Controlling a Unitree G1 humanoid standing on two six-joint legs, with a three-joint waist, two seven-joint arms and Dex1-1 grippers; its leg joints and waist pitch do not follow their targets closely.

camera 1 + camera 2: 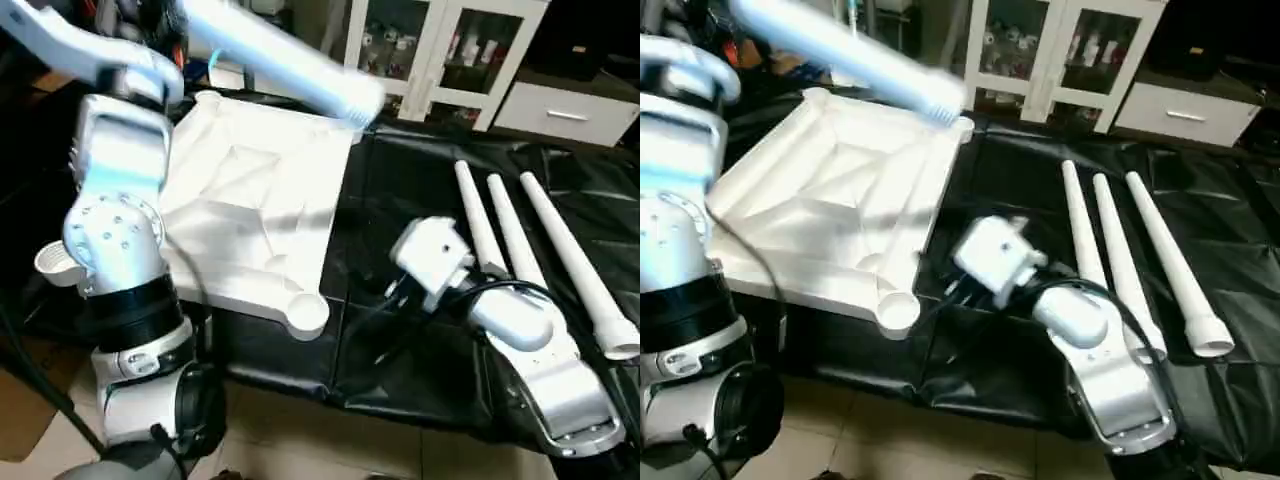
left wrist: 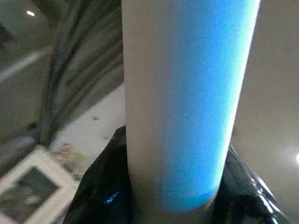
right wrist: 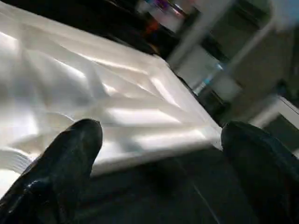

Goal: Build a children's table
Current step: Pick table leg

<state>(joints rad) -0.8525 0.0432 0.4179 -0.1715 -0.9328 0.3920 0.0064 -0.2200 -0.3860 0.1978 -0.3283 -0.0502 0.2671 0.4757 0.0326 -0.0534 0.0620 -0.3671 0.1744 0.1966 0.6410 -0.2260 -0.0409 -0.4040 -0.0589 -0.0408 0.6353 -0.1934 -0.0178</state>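
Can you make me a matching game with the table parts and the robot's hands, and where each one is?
Things:
1. table top
2. three legs
3. fourth leg
4. right gripper

Where or how:
A. lying side by side on the black sheet
B. held up by the left gripper
C. lying ribbed side up
D. fingers apart, holding nothing

Pairs: 1-C, 2-A, 3-B, 4-D

White glass-door cabinet [image 1: 440, 50] behind black sheeting [image 1: 420, 200], beige tiled floor [image 1: 300, 440].
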